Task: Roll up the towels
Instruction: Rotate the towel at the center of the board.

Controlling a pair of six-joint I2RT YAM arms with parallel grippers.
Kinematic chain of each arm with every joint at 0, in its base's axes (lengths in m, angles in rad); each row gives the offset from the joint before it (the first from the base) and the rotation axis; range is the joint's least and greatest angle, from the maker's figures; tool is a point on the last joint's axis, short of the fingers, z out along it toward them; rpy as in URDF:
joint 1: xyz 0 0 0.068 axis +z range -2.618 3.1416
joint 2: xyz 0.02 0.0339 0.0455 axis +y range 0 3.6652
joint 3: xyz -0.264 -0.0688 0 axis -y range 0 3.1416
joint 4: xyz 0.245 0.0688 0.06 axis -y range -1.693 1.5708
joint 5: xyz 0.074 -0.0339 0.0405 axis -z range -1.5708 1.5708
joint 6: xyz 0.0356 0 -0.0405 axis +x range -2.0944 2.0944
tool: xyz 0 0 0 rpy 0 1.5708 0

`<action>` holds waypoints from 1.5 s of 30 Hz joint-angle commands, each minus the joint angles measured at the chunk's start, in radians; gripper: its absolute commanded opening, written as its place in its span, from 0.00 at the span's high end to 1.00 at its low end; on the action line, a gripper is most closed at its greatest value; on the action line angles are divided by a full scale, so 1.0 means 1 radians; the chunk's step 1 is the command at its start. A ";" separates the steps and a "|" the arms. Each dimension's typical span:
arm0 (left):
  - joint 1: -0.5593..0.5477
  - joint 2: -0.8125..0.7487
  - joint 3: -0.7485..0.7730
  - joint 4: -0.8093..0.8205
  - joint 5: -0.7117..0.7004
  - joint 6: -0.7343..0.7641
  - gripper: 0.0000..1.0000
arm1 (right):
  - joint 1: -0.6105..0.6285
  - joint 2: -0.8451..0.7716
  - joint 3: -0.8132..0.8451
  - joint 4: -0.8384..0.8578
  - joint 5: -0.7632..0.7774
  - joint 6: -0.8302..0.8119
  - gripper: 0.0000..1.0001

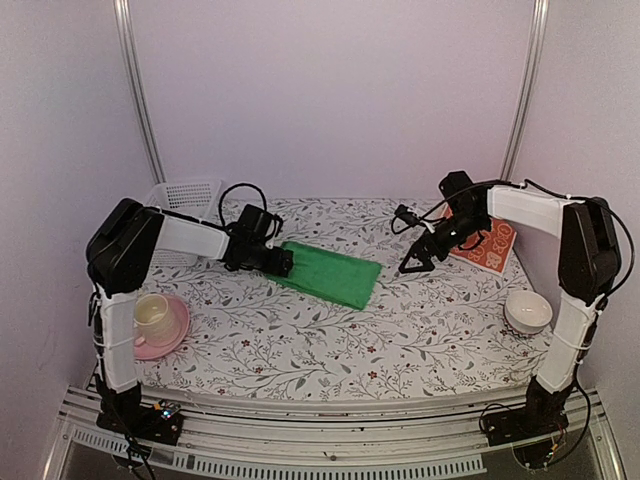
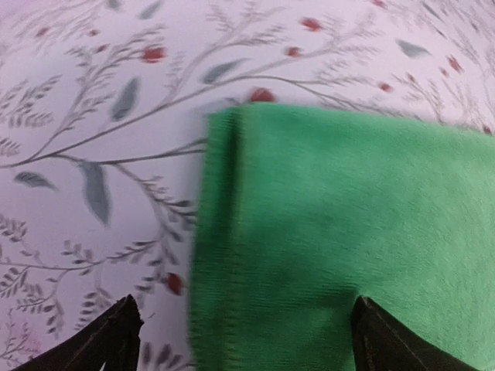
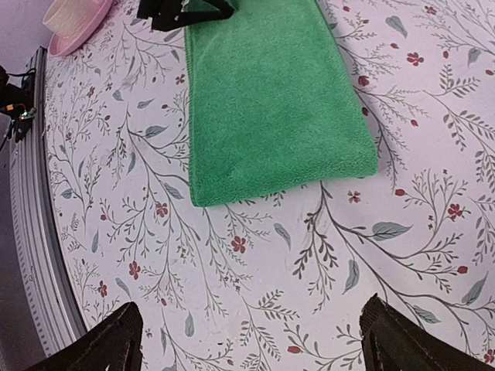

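- table [image 1: 300, 340]: green towel [image 1: 330, 275] lies folded flat mid-table; orange towel [image 1: 488, 245] sits far right.
- green towel: likely soft, light and limp; pinch a short-end hem.
- left gripper [image 2: 244, 340]: jaws apart, straddling its left end.
- right gripper [image 3: 247, 340]: jaws apart, empty, near its right end.

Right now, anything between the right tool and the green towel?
Nothing visible. Only bare floral tablecloth lies between the open right tool and the right end of the green towel. The orange-red towel lies farther right, off that path.
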 commanded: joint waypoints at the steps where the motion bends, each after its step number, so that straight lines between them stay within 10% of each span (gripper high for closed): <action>1: 0.040 -0.041 0.054 -0.046 0.022 0.049 0.03 | -0.039 -0.020 -0.010 0.047 0.015 0.040 0.01; 13: -0.240 0.057 0.302 -0.083 -0.016 0.052 0.16 | -0.096 -0.093 -0.065 0.204 0.128 0.131 0.01; 29: -0.321 0.407 0.586 0.000 0.158 -0.078 0.18 | -0.229 -0.096 -0.099 0.270 0.119 0.205 0.01; 45: -0.426 0.250 0.215 0.002 0.376 0.001 0.21 | -0.229 -0.125 -0.104 0.242 -0.013 0.171 0.01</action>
